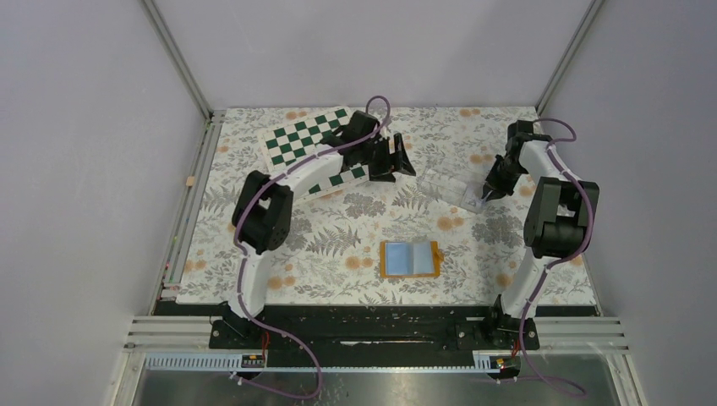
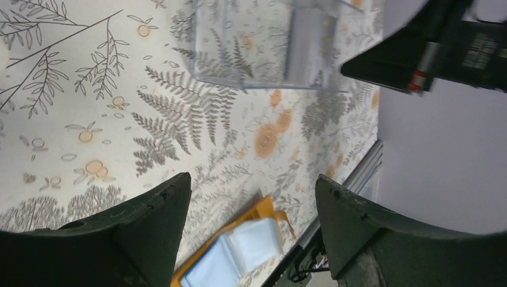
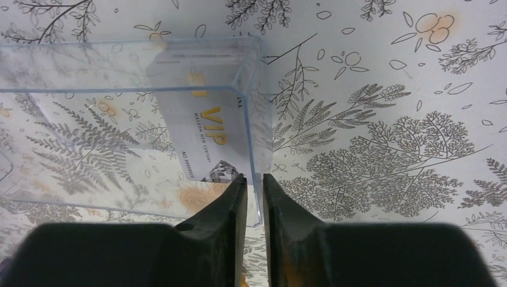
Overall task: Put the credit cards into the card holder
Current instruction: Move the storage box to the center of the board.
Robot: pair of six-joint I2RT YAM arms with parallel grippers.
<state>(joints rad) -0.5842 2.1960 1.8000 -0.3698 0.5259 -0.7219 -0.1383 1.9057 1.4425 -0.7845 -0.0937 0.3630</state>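
Observation:
The orange card holder (image 1: 410,259) lies open on the floral mat, its light blue inside up; it also shows in the left wrist view (image 2: 239,251). A white credit card (image 3: 203,119) marked VIP lies inside the clear plastic box (image 3: 119,78), (image 1: 452,186). My right gripper (image 3: 255,177), (image 1: 489,196) has its jaws closed on the box's right wall, one finger inside and one outside. My left gripper (image 2: 252,179), (image 1: 397,156) hangs open and holds nothing, above the mat beside the chessboard, facing the box (image 2: 263,48).
A green and white chessboard (image 1: 309,139) lies at the back left, partly under the left arm. A small wooden block (image 1: 191,182) sits off the mat's left edge. Metal frame rails run along the left side and the near edge.

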